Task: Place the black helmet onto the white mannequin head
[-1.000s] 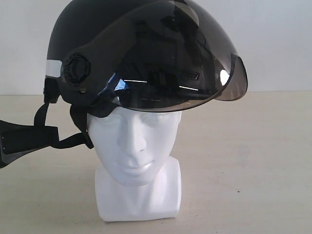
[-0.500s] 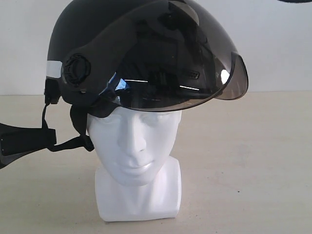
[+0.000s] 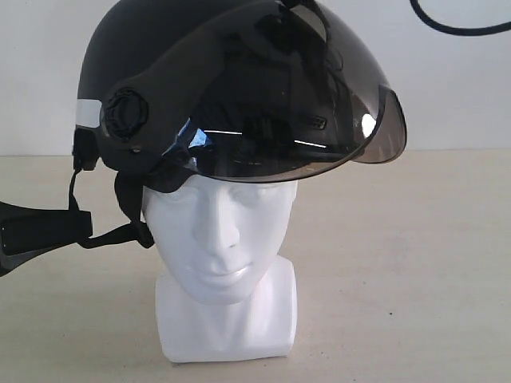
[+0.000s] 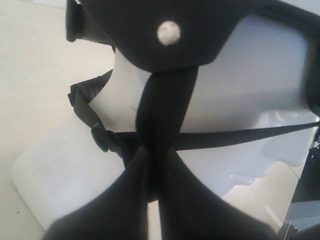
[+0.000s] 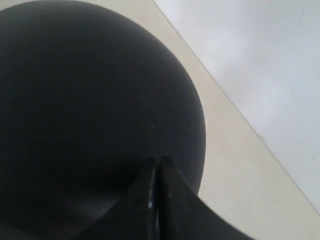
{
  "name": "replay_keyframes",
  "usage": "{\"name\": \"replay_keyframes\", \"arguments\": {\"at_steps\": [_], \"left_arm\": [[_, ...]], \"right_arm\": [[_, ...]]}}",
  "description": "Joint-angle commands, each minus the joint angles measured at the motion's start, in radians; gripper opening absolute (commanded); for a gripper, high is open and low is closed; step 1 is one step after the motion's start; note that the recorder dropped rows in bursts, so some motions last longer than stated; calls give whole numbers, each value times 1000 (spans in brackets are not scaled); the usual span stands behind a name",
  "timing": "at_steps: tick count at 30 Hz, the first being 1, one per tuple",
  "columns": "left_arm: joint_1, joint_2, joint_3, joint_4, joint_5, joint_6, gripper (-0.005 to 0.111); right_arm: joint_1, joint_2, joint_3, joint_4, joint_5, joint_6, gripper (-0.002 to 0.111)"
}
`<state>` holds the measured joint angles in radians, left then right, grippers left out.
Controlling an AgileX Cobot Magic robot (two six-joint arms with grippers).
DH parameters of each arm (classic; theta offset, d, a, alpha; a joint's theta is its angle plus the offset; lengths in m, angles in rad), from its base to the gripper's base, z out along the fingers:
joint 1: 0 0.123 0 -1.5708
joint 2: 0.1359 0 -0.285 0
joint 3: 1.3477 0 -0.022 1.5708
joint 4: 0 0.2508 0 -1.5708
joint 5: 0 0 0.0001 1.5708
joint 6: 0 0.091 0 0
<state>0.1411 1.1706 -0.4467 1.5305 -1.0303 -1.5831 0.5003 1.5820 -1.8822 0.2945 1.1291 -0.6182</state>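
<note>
Atop the white mannequin head [image 3: 223, 239] sits the black helmet [image 3: 160, 80].
Left gripper [image 4: 154, 156] just pinched the chin strap [image 4: 165, 110]; right gripper [image 5: 156, 164] closed, empty.

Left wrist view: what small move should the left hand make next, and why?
Probably open the left hand and release the strap. The helmet sits down over the mannequin head, so placing looks done, while the hand is pinched shut on the strap.

A plain test space, likely a robotics lab: a white wall [image 3: 455, 96] behind the white mannequin head [image 3: 223, 231], a pale worktop [image 3: 415, 263] under it, a black cable [image 3: 455, 31] looping above it.
</note>
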Motion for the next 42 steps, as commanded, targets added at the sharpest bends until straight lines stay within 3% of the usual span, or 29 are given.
{"name": "replay_keyframes", "arguments": {"at_steps": [1, 17, 22, 42], "left_arm": [[-2, 4, 5, 10, -12, 8, 4], [-2, 4, 5, 14, 37, 8, 4], [-2, 4, 5, 18, 112, 0, 4], [-2, 4, 5, 20, 96, 0, 4]], "right_arm": [[-2, -7, -4, 29, 33, 5, 0], [-2, -37, -4, 139, 92, 11, 0], [-2, -44, -4, 147, 92, 21, 0], [0, -61, -2, 147, 92, 111, 0]]}}
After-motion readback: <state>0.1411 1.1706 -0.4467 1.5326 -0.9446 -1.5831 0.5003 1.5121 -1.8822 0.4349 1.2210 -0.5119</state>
